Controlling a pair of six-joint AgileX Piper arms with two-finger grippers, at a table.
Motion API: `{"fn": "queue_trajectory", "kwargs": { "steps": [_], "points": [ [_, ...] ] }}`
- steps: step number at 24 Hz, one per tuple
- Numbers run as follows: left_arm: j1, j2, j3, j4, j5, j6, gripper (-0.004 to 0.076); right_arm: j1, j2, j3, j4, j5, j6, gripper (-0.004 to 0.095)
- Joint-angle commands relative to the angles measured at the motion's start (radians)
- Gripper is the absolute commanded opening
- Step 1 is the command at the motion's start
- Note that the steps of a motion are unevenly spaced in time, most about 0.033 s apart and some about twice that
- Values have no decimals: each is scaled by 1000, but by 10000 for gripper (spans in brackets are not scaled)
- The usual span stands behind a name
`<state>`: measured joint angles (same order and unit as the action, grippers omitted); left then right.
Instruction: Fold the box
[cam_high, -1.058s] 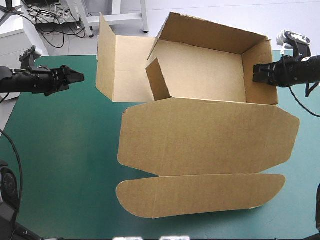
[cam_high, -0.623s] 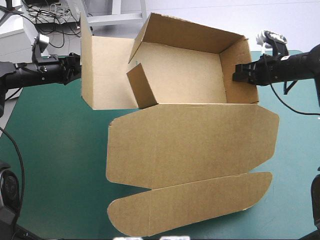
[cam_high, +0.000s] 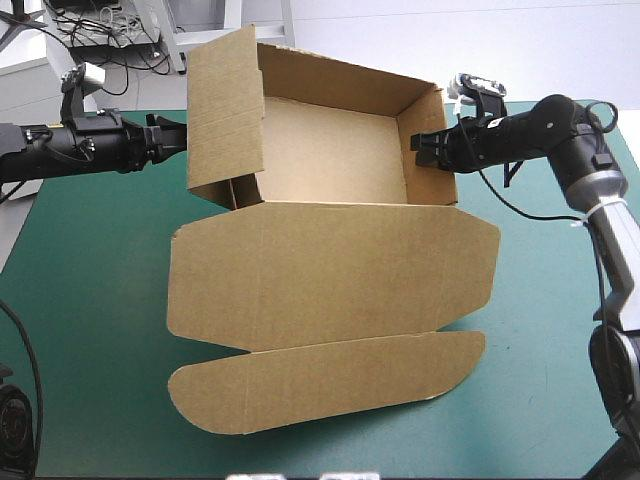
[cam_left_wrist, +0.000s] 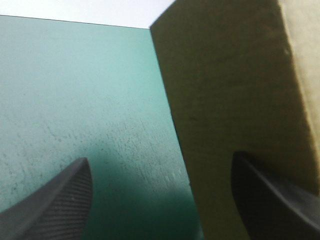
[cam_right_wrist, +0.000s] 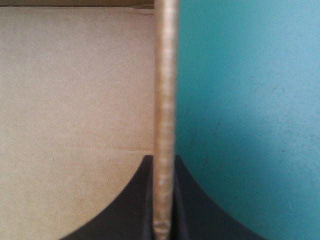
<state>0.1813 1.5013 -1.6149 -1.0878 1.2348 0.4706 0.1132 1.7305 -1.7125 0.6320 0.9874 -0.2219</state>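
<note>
One box (cam_high: 330, 165), right gripper (cam_high: 418, 150) tight on its three-o'clock side, left gripper (cam_high: 178, 142) splayed, per wrist view, by nine-o'clock flap (cam_high: 225, 110).

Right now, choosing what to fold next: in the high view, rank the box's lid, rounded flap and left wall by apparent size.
1. Lid, largest.
2. Rounded flap, next.
3. Left wall, smallest, though it stands raised and is seen aslant, so that is unsure.

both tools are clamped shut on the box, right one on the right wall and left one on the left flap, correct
Not quite: the left tool is open. The left wrist view shows its fingers standing wide apart at the left flap of the box. The right tool is indeed shut on the right wall.
</note>
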Motion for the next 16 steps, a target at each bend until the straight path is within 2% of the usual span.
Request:
{"fn": "queue_trajectory", "kwargs": {
  "steps": [1, 8, 16],
  "points": [
    [-6, -53, -28, -32, 50, -17, 541, 50, -29, -28, 62, -94, 16, -18],
    [-17, -61, -28, -34, 50, -37, 541, 150, 37, -28, 75, -173, 19, -18],
    [-117, -61, -28, -26, 50, -37, 541, 217, 76, -28, 69, -244, 42, -18]
  ]
}}
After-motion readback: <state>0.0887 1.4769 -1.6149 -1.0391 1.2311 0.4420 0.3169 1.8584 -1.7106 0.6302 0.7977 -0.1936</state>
